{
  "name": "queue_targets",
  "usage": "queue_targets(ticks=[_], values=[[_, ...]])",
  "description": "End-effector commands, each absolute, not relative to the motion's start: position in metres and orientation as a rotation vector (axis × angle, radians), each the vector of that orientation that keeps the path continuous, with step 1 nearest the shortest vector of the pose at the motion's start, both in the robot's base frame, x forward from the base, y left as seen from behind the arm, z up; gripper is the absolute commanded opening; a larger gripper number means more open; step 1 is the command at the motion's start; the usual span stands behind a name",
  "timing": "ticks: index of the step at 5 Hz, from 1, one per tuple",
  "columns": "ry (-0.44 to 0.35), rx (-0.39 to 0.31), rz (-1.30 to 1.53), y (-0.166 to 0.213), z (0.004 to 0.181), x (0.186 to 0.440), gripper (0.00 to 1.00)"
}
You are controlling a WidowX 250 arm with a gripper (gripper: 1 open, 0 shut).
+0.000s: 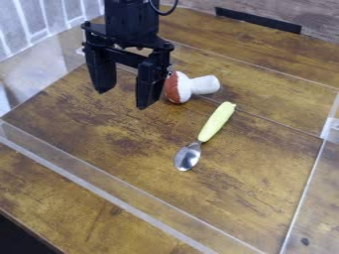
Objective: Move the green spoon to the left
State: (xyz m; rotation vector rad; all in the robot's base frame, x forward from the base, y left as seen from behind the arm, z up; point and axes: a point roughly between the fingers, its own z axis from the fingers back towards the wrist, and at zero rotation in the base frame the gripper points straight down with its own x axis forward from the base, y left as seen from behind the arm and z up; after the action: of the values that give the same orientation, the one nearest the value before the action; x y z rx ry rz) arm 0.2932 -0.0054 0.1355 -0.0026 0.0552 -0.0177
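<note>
The green spoon [207, 132] lies flat on the wooden table [106, 139], its yellow-green handle pointing up-right and its silver bowl toward the front. My gripper [122, 87] hangs above the table to the left of the spoon, pointing down. Its two black fingers stand apart with nothing between them, so it is open. A gap of bare wood separates it from the spoon.
A toy mushroom [188, 86] with a red-brown cap and white stem lies on its side just right of the gripper, behind the spoon. A clear low wall [79, 169] frames the table along the front and sides.
</note>
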Motion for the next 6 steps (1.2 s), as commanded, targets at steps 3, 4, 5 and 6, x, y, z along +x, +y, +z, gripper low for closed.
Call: queue_targets(ticks=[3,4,5,6], values=[[0.030,-0.015,0.005,-0.046,0.098,0.328,1.00],[0.000,-0.021,-0.011,-0.054,0.078,0.346,1.00],[-0.023,-0.029,-0.032,-0.065,0.072,0.361,1.00],[-0.035,-0.044,-0.052,-0.072,0.066,0.372,1.00]])
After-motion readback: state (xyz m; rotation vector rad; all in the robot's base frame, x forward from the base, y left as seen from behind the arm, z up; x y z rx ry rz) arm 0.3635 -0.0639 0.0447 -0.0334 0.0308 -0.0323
